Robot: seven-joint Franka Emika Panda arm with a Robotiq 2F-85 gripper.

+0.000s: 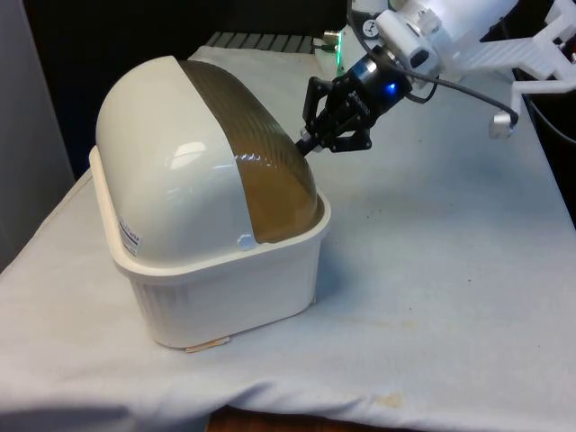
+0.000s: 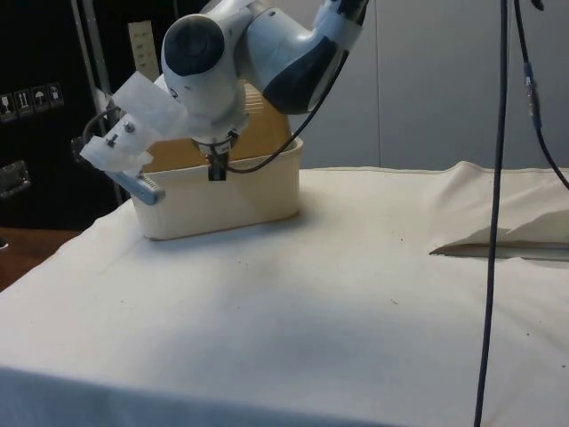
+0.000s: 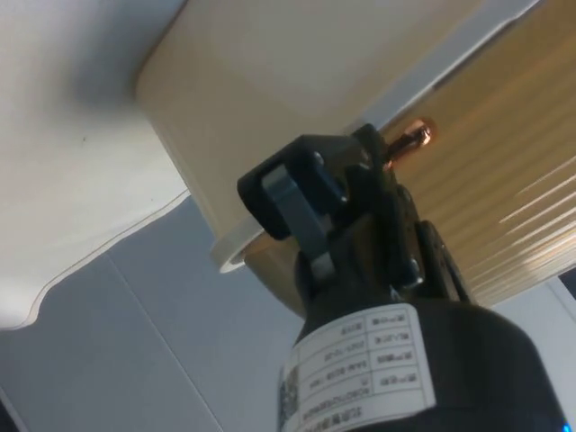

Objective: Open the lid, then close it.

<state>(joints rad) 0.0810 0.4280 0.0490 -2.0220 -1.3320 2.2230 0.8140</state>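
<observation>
Pincer [image 1: 310, 142] at bread box's [image 1: 225, 288] brown lid [image 1: 261, 171], lid down; fingers' state impossible to tell. Opening step in hand: next, catching small knob [image 3: 409, 139] just beside, rolling lid up.

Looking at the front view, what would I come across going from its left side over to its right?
White domed shell of the bread box → its brown ribbed roll lid → the black pincer at the lid's edge → the white robot arm.

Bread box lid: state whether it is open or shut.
Shut. The ribbed brown translucent roll lid curves down to the cream plastic bread box's front rim, leaving no gap.
</observation>
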